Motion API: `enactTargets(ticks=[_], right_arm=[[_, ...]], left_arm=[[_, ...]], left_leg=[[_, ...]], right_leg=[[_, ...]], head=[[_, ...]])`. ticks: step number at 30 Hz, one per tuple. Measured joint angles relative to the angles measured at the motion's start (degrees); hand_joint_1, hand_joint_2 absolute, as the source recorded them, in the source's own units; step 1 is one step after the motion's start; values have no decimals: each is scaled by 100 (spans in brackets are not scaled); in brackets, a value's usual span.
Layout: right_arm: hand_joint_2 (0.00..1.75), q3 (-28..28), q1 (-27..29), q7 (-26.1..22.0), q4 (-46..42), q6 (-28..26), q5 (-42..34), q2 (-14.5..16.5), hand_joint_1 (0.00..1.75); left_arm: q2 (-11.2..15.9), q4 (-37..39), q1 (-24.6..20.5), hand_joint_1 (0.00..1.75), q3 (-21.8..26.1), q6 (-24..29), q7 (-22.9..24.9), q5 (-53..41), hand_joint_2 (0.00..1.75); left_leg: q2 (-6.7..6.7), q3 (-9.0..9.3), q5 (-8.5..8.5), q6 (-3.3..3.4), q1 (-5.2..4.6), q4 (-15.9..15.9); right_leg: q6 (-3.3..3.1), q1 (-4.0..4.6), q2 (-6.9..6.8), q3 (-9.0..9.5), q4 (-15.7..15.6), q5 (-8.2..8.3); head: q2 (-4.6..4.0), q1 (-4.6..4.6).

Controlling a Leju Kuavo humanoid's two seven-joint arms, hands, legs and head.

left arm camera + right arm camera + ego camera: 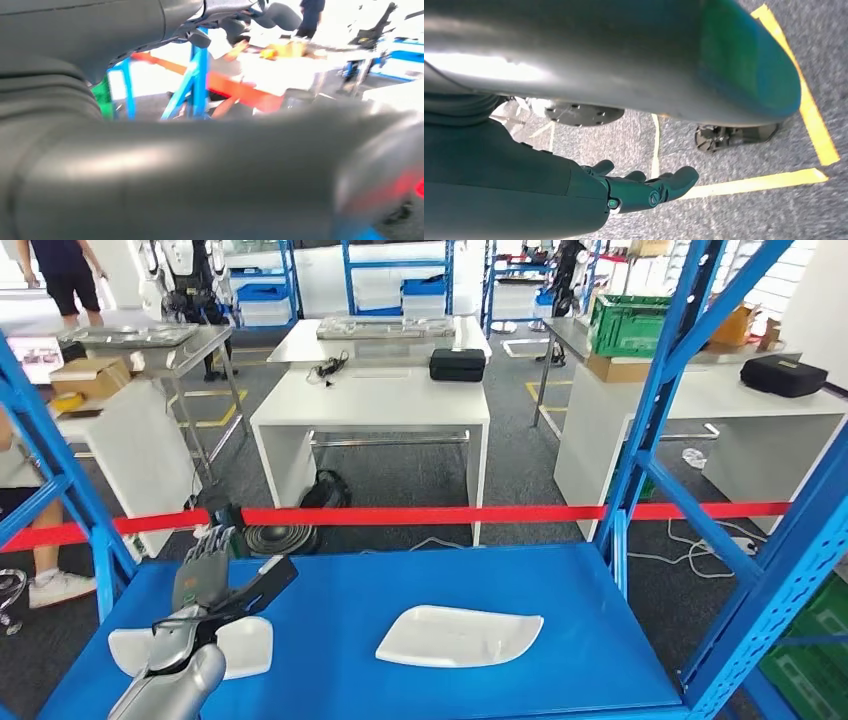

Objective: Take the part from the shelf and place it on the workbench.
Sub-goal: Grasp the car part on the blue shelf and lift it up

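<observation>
On the blue shelf (600, 640), front & centre in head view, two white parts lie flat: one larger part (460, 636) near the middle, well apart from the hand, and a second white part (245, 645) at the near-left corner, partly under the robot's left arm. Beyond the shelf: red barrier tape (450, 514) across the width, then a white workbench (375, 400) w/ a black case (457, 364) on it, more tables either side, a person (40, 570) at the left edge.

Left hand (215, 585) hovers just above the near-left part, fingers stretched out & apart, thumb angled off to the side; nothing held, no clear contact w/ the part yet. Left wrist view is mostly blurred grey cover, so no help on finger-to-part clearance.

Right hand (644, 187) hangs over grey floor w/ yellow lines (804, 100), fingers loosely extended, empty.

Judgement: task barely begun; neither part lifted.

Risks from here:
- Part is thin, smooth, lies flat on a slick shelf; fingers coming down may push it away or skid it off the near edge rather than get under it.
- Hand sits toward the part's edge, not its middle; off-centre pinch could let it tilt & slip out on lift.
- Blue uprights (655, 390) close by; swinging out could clip part or arm.
</observation>
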Motion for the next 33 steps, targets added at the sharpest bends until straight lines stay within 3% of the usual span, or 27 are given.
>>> enactTargets(ticks=[2,3,4,5,7,8,10,12,14,19,21,24,26,33], right_arm=[[0,-1,12,-1,0,1,1,3,0],[0,-1,23,-1,0,2,2,5,0],[0,-1,31,0,0,2,4,5,0],[0,-1,33,0,0,2,6,5,0],[0,-1,28,-1,0,2,8,4,0],[0,-1,25,-1,0,3,6,3,0],[0,-1,26,-1,0,6,0,0,0],[0,-1,28,-1,0,10,-7,-2,0],[0,-1,25,-1,0,14,-8,-3,0],[0,-1,14,-1,0,20,-8,-3,0],[0,-1,7,-1,0,20,-8,-3,0],[0,-1,2,-1,0,20,-11,-3,0],[0,-1,3,-1,0,20,-22,-3,0],[0,-64,9,0,0,20,-122,-3,0]], left_arm=[[2,37,62,0,26,-101,-120,73,175],[2,51,98,0,45,-179,-205,126,175],[3,58,122,0,66,-278,-313,202,175],[7,61,130,0,98,-416,-462,319,175],[22,63,122,0,213,-865,-887,695,175],[33,69,110,0,313,-1233,-1158,975,175],[48,72,96,0,565,-2026,-1607,1514,175],[54,58,73,0,824,-2527,-1823,1826,175],[58,49,42,0,1022,-2660,-1884,1907,175],[71,37,1,0,1271,-2719,-1898,1944,175],[74,33,1,0,1318,-2725,-1898,1951,175],[80,33,-7,0,1399,-3017,-1994,2097,175],[91,30,-19,0,1492,-3621,-2193,2342,175],[213,-219,32,0,1691,-5991,-2994,3352,175]], left_leg=[[8,-396,-253,-52,15,628],[11,-568,-311,-86,31,808],[18,-675,-240,-123,53,819],[27,-701,-28,-163,80,647],[47,-572,572,-246,134,-38],[58,-506,713,-257,138,-371],[70,-439,784,-176,127,-651],[73,-432,812,-80,125,-655],[61,-441,813,-64,118,-644],[23,-435,790,5,91,-635],[20,-435,784,17,84,-629],[23,-437,779,25,72,-620],[24,-437,780,26,68,-617],[34,-427,789,14,70,-623]], right_leg=[[-1,-35,12,134,-51,-66],[11,-50,17,186,-53,-108],[31,-65,22,237,-47,-153],[56,-81,25,289,-38,-197],[121,-112,33,391,-18,-279],[159,-118,40,415,-3,-311],[235,-108,51,419,34,-372],[206,-83,49,405,67,-402],[132,-74,42,416,64,-397],[128,-83,0,467,4,-393],[153,-88,-6,472,-4,-393],[282,-107,-6,472,-8,-400],[339,-114,-6,471,-8,-404],[338,-97,-2,455,24,-407]], head=[[0,-25],[0,-33],[0,-39],[0,-46],[0,-51],[0,-63],[1,-71],[1,-51],[0,-26],[0,-4],[0,1],[0,2],[0,2],[0,2]])
